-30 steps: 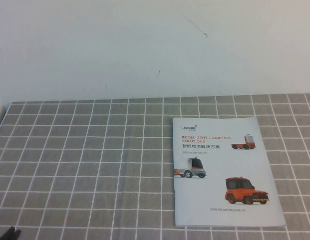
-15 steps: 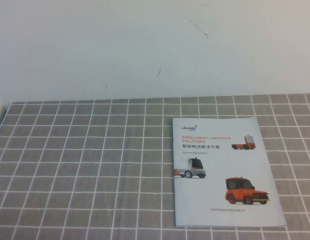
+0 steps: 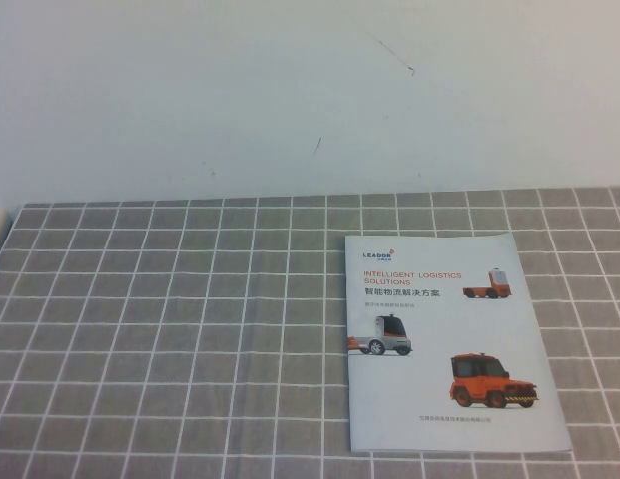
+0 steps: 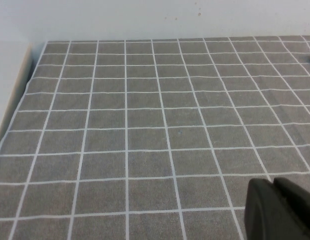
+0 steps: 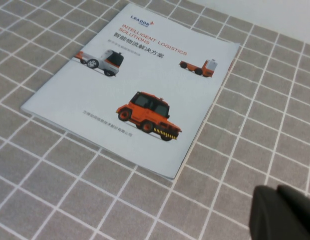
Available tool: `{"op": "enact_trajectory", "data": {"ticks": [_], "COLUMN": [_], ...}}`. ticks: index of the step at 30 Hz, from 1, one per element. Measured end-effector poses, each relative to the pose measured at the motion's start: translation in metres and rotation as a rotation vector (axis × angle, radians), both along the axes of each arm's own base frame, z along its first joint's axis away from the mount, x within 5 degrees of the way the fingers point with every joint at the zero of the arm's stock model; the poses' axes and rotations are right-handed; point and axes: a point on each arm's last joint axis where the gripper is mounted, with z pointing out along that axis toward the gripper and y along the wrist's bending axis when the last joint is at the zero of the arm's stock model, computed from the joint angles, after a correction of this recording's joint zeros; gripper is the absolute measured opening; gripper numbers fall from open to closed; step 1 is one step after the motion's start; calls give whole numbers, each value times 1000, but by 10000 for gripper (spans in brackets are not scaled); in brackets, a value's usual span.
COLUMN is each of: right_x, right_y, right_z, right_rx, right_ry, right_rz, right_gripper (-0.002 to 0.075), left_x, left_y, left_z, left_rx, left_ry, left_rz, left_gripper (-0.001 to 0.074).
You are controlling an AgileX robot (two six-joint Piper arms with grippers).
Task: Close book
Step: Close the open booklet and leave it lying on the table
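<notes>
White book [image 3: 444, 299] (left gripper [image 4: 277, 200], right gripper [image 5: 278, 202] apart)

Soft, even light (faint shadows, slight blur)

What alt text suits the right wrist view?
A closed booklet picturing vehicles lies flat on a grey checked tablecloth. The right tool, a dark shape, hovers nearby; the left tool is elsewhere, over bare cloth.

High cam down, L claw [image 4: 277, 200] cam low, R claw [image 5: 282, 205] shares book [image 3: 444, 344]
</notes>
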Motion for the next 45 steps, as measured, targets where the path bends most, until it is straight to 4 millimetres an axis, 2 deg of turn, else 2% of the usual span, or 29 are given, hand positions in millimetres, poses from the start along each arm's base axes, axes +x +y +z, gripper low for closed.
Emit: {"op": "enact_trajectory", "data": {"ticks": [37, 41, 45], "right_x": [0, -6, -4], "right_y": [0, -3, -9], "right_z": [0, 1, -12], "right_rx": [0, -14, -14], "right_ry": [0, -70, -182], "right_rz": [0, -28, -132], "right_gripper": [-1, -1, -1], "left_x": [0, 0, 0], "left_y": [0, 0, 0], "left_z": [0, 0, 0], "left_rx": [-7, -7, -7], "left_ry": [1, 3, 3], "left_rz": [1, 0, 0], "left_gripper": [-2, -2, -2]}}
